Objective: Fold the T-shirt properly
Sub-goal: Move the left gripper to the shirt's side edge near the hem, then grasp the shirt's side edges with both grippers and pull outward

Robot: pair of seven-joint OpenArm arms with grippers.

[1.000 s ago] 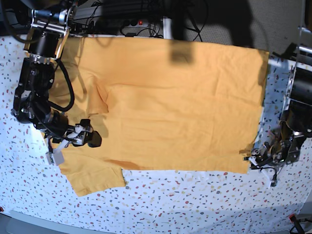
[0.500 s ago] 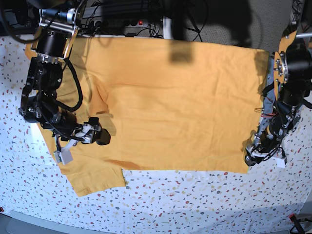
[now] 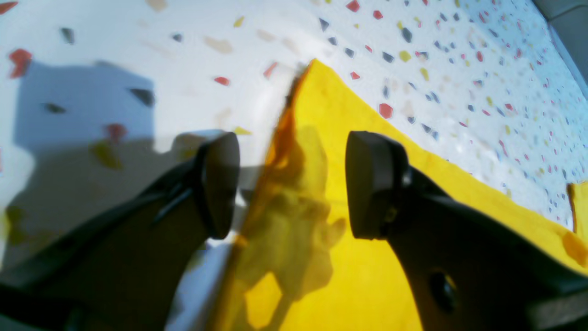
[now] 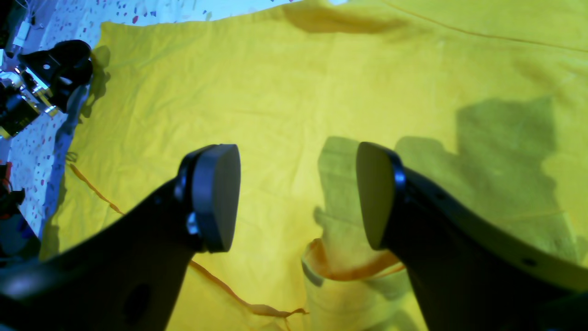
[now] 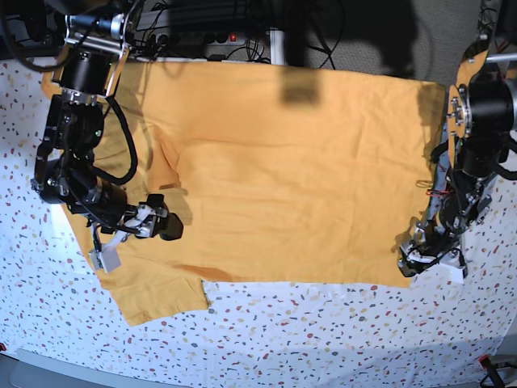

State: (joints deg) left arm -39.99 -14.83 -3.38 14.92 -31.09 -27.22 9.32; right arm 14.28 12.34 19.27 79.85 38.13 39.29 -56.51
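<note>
We see the T-shirt (image 5: 275,170) spread flat on the speckled table (image 5: 323,331); it looks light, limp, wrinkle-prone; the left gripper (image 3: 291,184) stands spread over its hem corner, the right gripper (image 4: 298,197) spread above the sleeve; we judge corners the best holds.

Left gripper (image 3: 294,184) low at base view's right, jaws spread wide, nothing between pads, right gripper (image 4: 298,197) at base view's left, jaws equally wide apart, empty, both arms bent down from upper mounts, wrists angled inward.
</note>
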